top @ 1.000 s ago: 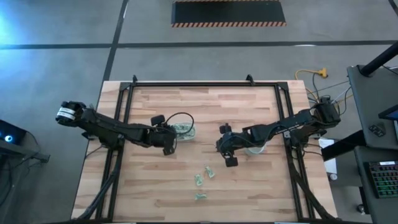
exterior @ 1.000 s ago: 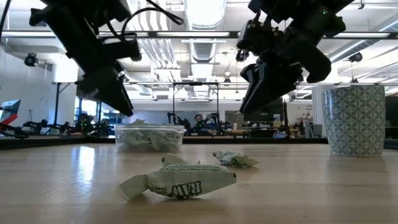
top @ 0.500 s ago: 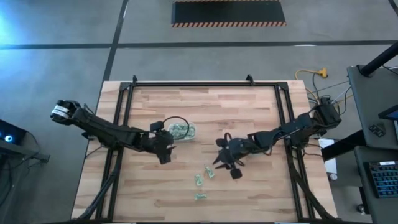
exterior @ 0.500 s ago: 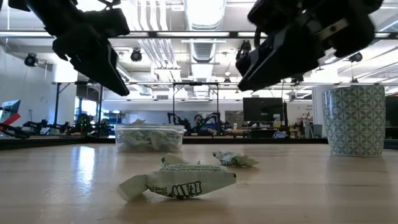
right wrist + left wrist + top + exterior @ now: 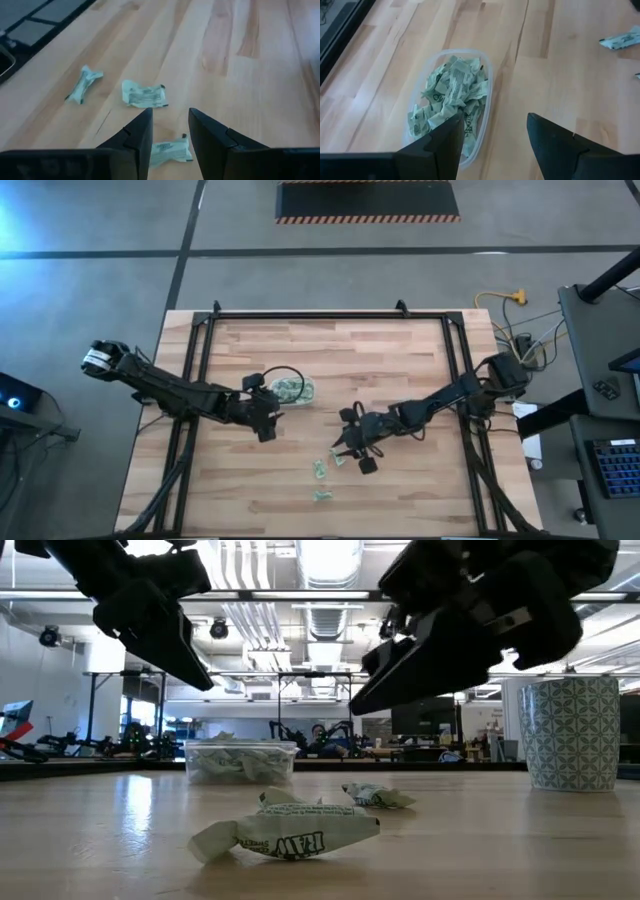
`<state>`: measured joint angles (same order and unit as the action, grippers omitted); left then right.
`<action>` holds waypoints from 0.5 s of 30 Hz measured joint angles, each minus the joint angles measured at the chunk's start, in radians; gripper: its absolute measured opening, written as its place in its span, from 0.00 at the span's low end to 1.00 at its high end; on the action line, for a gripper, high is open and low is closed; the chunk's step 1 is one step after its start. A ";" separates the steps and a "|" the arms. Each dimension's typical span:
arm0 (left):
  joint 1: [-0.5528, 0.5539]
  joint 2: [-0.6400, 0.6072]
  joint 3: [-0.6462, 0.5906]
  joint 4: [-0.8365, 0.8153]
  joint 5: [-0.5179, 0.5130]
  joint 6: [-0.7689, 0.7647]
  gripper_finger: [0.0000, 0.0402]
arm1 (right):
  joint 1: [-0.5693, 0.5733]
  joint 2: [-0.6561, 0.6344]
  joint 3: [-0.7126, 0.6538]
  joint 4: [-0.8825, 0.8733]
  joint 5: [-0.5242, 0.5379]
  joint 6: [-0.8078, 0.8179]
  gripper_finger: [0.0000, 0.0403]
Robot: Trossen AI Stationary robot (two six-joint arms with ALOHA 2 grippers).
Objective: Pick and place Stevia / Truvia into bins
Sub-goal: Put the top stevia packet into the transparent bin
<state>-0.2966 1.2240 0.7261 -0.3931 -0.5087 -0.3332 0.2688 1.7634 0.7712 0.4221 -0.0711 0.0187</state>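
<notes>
The right claw (image 5: 352, 452) hangs low over the middle of the table with its two fingers (image 5: 136, 131) set a narrow gap apart and nothing between them. A loose packet (image 5: 170, 150) lies on the wood right under that gap. Just past it is a second packet (image 5: 143, 94), and a third packet (image 5: 83, 83) lies a little farther out to the side. That makes three loose packets on the table, all pale green and white, twisted and crumpled. In the low view the closest one shows the word "RAW" printed upside down; the smaller print cannot be read.

The left claw (image 5: 262, 416) hovers well apart from the right one, its fingers (image 5: 441, 142) spread wide and empty, just beside a clear tub (image 5: 485, 107) heaped with more packets, too many to count. A patterned cup (image 5: 570, 732) stands on the table off to the side, beyond the right claw.

The table (image 5: 390, 360) is pale wooden planks in a black frame. Behind it is a big workshop with ceiling lights, screens and benches.
</notes>
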 joint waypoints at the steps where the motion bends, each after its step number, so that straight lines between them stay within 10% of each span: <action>1: 0.000 0.000 0.000 0.000 0.000 0.000 0.50 | -0.003 0.010 0.009 -0.010 0.008 0.018 0.29; 15: 0.000 0.000 0.000 -0.007 -0.001 0.026 0.50 | -0.012 0.142 0.253 -0.426 0.048 0.105 0.32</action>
<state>-0.2966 1.2240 0.7261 -0.3998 -0.5099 -0.3069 0.2573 1.9051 1.0239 -0.0043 -0.0235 0.1238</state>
